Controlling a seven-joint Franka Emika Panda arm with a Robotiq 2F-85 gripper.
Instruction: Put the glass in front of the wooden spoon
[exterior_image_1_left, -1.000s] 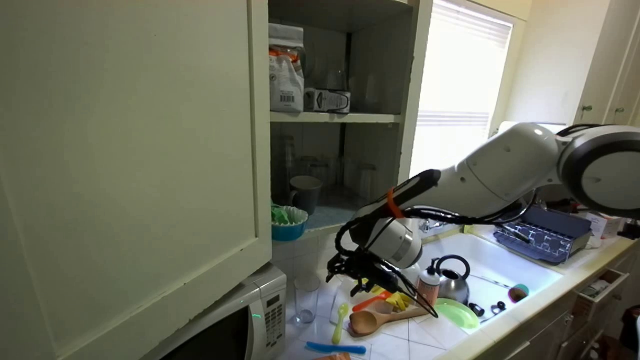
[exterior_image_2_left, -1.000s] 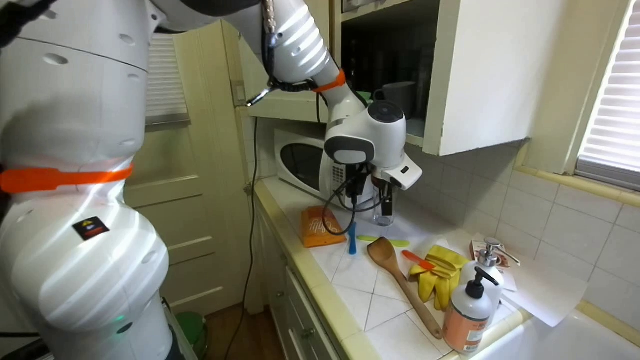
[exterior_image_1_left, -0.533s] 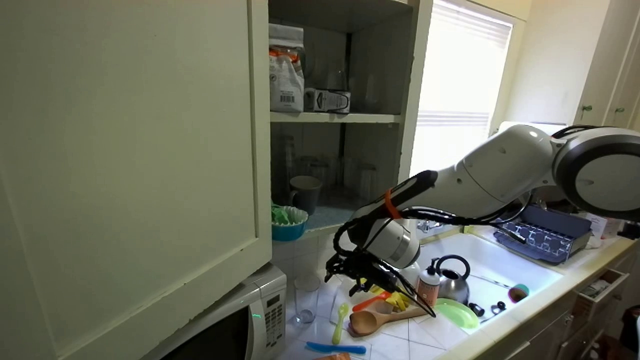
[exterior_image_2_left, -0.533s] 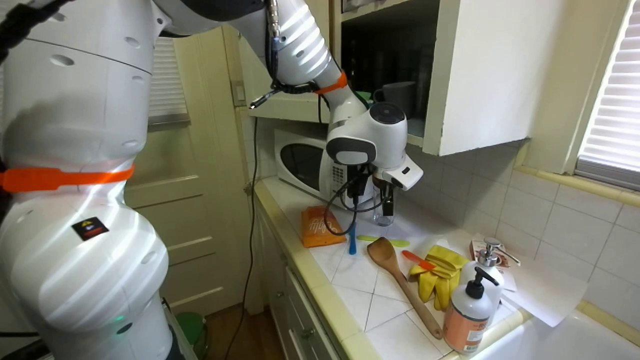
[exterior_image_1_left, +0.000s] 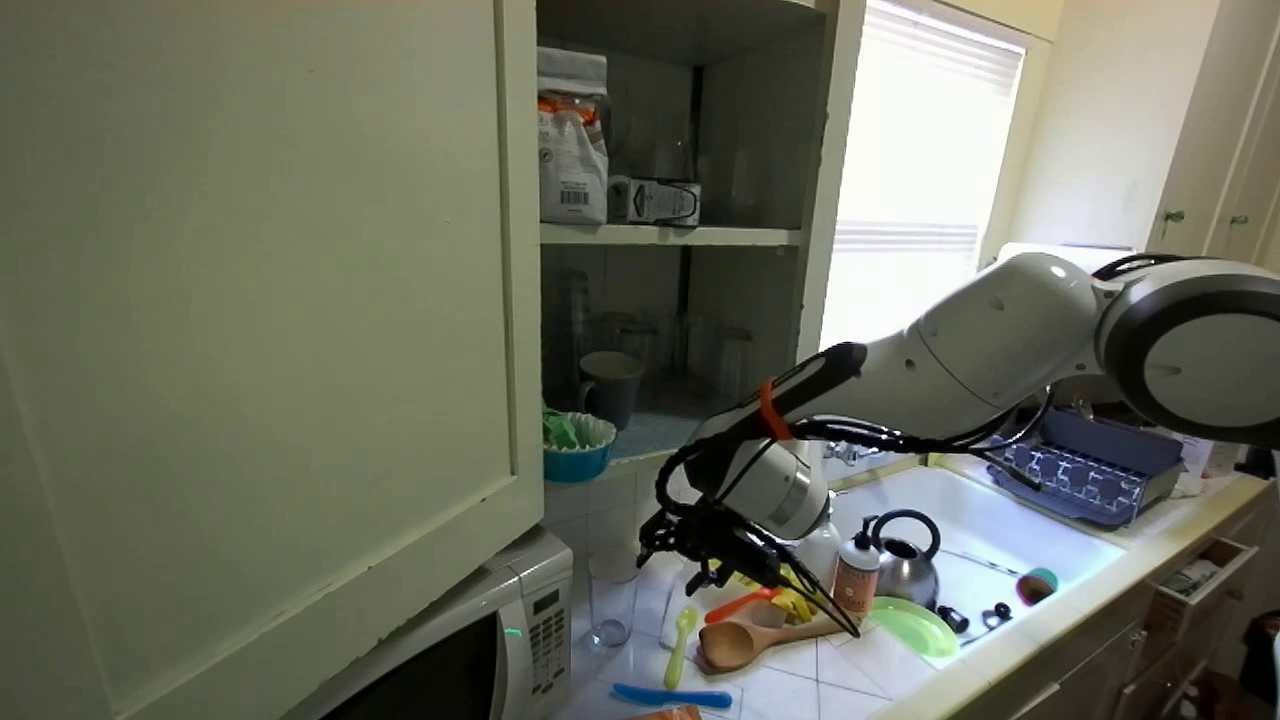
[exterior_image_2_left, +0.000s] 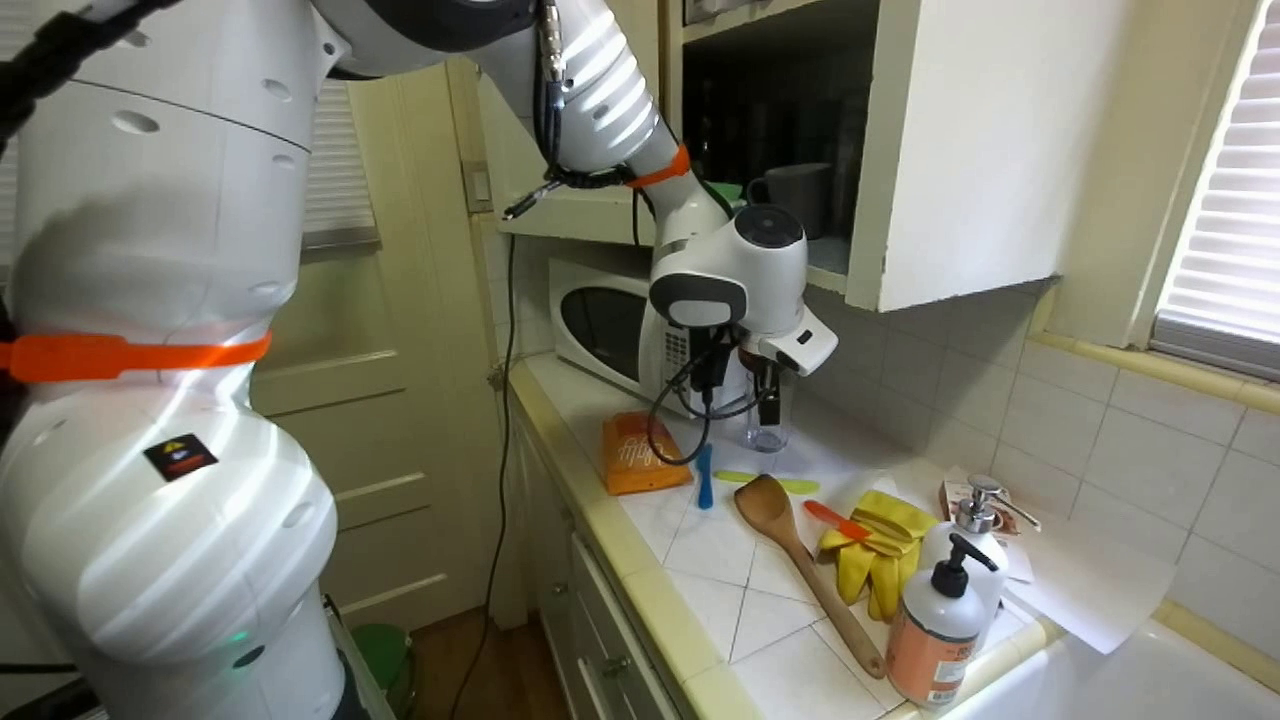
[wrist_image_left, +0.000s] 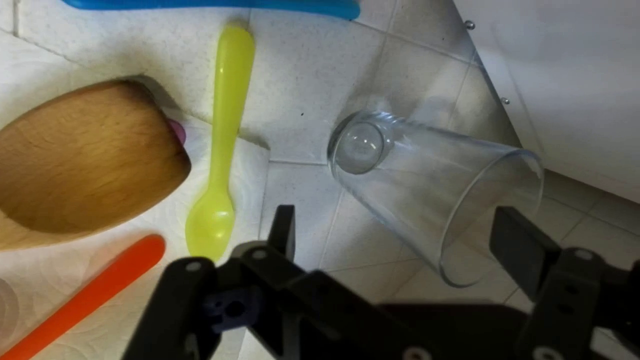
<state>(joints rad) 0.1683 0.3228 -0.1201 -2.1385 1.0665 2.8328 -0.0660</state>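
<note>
My hand (wrist_image_left: 393, 229) gapes low in the wrist view; the glass (wrist_image_left: 425, 192) stands just past it, right of centre.

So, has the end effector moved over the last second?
Yes. In an exterior view, the end effector has shifted slightly leftward across the picture, toward the glass, which stands unmoved beside the microwave.

A tall, clear glass (wrist_image_left: 415, 185) is stood upright on the tiled bench (exterior_image_2_left: 700, 610); the tan wooden spoon (wrist_image_left: 90, 160) is laid apart from it, hollow upward, bowl end nearer the glass.
</note>
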